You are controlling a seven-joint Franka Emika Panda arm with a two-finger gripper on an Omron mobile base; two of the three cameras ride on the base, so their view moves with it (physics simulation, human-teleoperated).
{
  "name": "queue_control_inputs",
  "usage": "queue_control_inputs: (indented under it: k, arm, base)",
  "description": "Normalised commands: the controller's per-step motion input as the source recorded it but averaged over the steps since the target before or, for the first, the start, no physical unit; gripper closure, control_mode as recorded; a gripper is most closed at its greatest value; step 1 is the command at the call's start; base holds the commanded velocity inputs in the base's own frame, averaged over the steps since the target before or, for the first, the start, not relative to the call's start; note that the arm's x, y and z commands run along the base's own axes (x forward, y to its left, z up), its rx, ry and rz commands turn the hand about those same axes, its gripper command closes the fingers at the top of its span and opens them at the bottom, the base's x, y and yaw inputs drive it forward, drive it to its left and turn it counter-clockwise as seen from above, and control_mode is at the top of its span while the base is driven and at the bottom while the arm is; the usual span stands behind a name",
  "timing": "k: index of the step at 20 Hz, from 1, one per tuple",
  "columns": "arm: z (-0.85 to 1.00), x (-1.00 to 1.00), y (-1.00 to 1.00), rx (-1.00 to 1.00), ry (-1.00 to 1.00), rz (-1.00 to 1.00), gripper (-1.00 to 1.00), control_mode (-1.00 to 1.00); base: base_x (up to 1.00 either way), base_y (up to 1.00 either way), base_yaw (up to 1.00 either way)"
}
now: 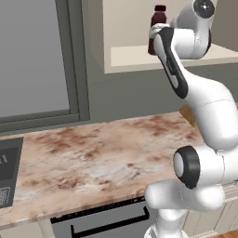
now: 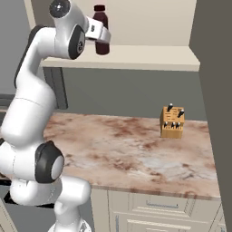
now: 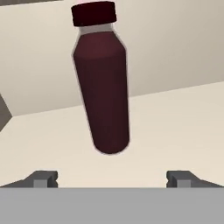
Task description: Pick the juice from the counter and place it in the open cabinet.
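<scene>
Spread wide, the claw has its two dark fingertips far apart at the bottom of the hand view, and nothing sits between them; it has hold of nothing. Just ahead of the tips, the juice bottle stands on the beige shelf of the open cabinet, its dark maroon body under a dark red cap, leaning a little in that view, though the hand view rolls with the hand. From the right base view the juice bottle stands upright on the cabinet shelf, near its left end and close to the front edge, with the white hand of the arm right beside it on the left; whether the hand touches the bottle I cannot tell from there. From the left base view the bottle is partly hidden behind the arm's wrist, its cap, upper body and a strip of its lower body showing above the shelf. Below the cabinet lies a pinkish-brown marbled stone counter over cream drawers, and on it, toward the right rear, stands a tan knife block with dark handles sticking up, well apart from the bottle above.
</scene>
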Motion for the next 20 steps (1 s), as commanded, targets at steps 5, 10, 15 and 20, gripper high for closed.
queue_control_inputs:
  k: [5,10,15,20]
  arm:
    - [0.00,-1.00,0.00,0.00,0.02,0.00,-1.00,-1.00]
    - [-0.34,-0.99,0.00,0.00,0.21,0.02,-1.00,-1.00]
    - [-0.24,-0.88,0.00,0.00,0.41,0.02,-1.00,-1.00]
    - [-0.21,-0.81,0.00,0.00,0.42,0.03,-1.00,-1.00]
  base:
    - [0.00,0.00,0.00]
    - [0.00,0.00,0.00]
    - [0.00,0.00,0.00]
    - [0.00,0.00,0.00]
